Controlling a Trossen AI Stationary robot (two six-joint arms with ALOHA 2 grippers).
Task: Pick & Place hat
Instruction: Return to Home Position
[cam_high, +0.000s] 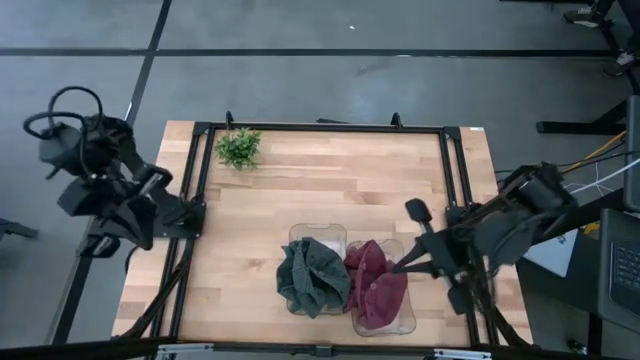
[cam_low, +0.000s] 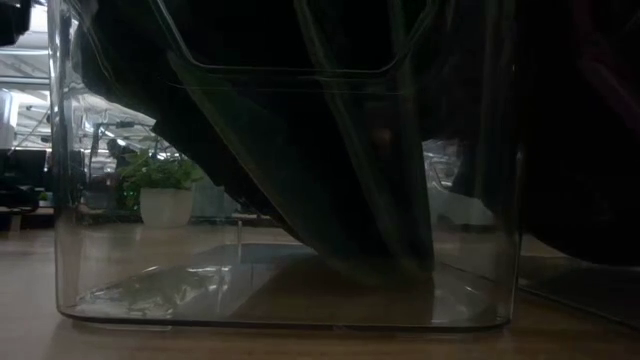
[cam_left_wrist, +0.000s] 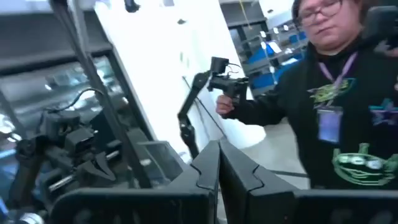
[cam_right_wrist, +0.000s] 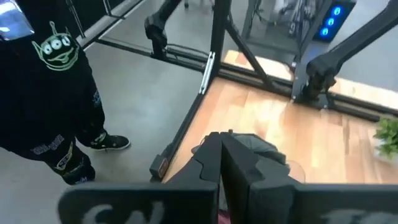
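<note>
With left gripper (cam_left_wrist: 217, 171) and right gripper (cam_right_wrist: 221, 155) fingers pressed together, we don't fear the right one, high above the red cap (cam_high: 375, 285), snagging it.

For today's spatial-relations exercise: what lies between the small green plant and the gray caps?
Only bare wooden tabletop separates the plant from the gray caps, as the high view shows.

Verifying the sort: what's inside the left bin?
Bunched gray caps, spilling over the rim of the left bin. How many there are, and the floor beneath them, is covered.
</note>
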